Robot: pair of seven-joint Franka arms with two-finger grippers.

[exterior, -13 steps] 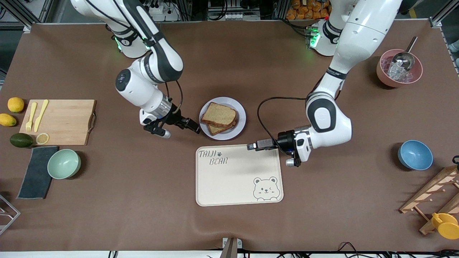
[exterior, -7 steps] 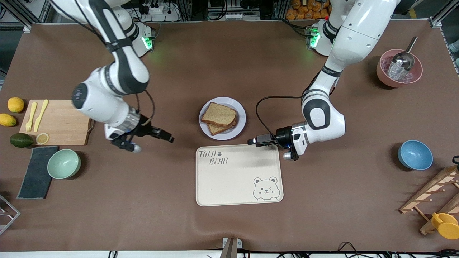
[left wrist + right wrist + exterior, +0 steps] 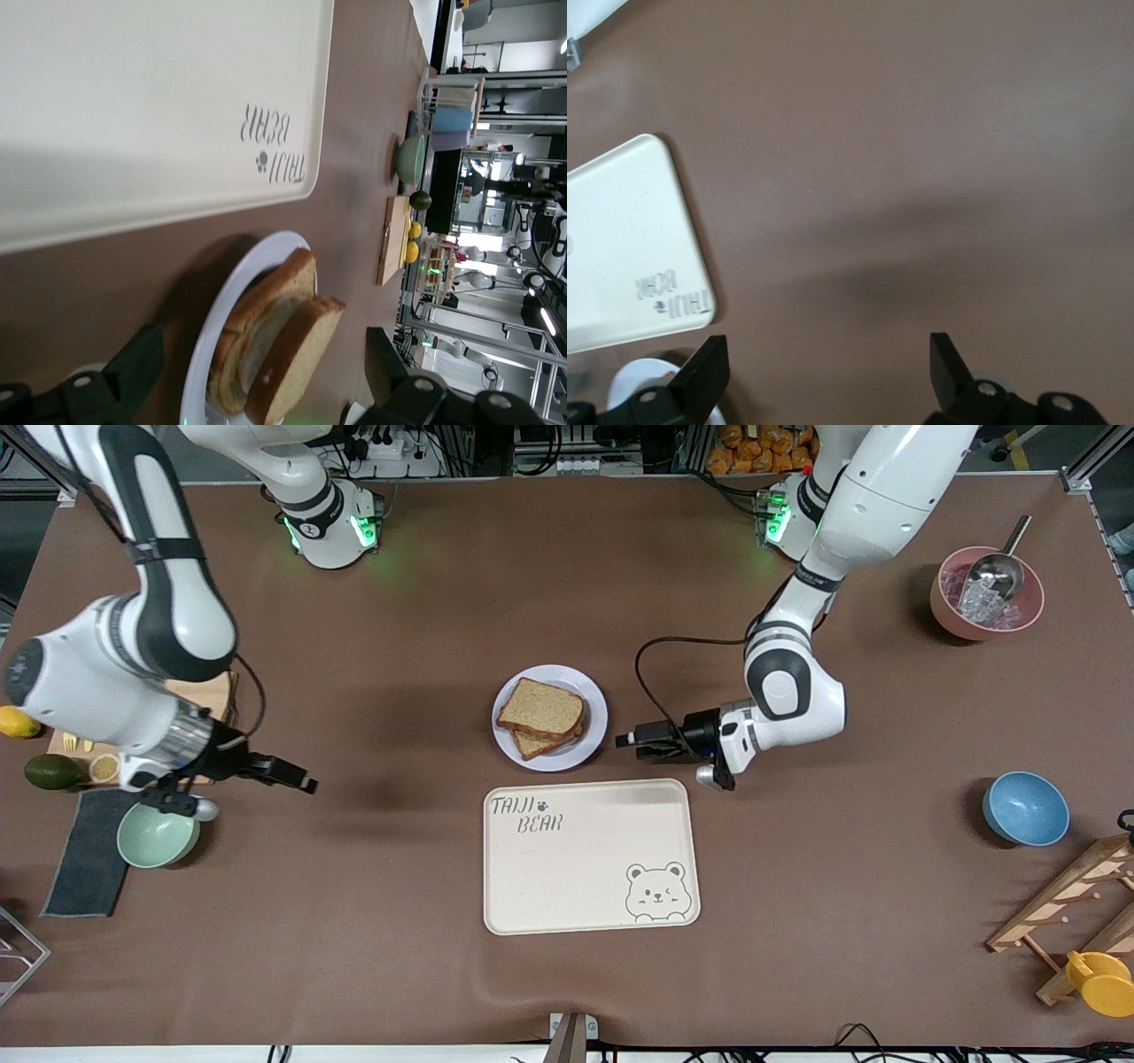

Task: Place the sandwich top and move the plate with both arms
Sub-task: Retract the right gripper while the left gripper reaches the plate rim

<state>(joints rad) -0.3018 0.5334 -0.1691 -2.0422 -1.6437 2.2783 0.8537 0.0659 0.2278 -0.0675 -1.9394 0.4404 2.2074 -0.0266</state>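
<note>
Both black two-finger grippers stand spread wide and hold nothing. Left gripper (image 3: 631, 741) sits low just beside the small round pale lavender-white plate (image 3: 592, 735), at its edge toward the left arm's end of the table, not visibly touching it. Right gripper (image 3: 301, 782) hangs over bare brown tabletop near the smooth mint-green bowl (image 3: 158, 834), well apart from the plate. On the plate lies the plain brown wholemeal bread slice (image 3: 540, 708), grainy with a darker crust, stacked on another slice. Nearer the front camera lies the cream rectangular tray (image 3: 589, 859) with rounded corners, printed "TAIJI BEAR" and a bear face.
</note>
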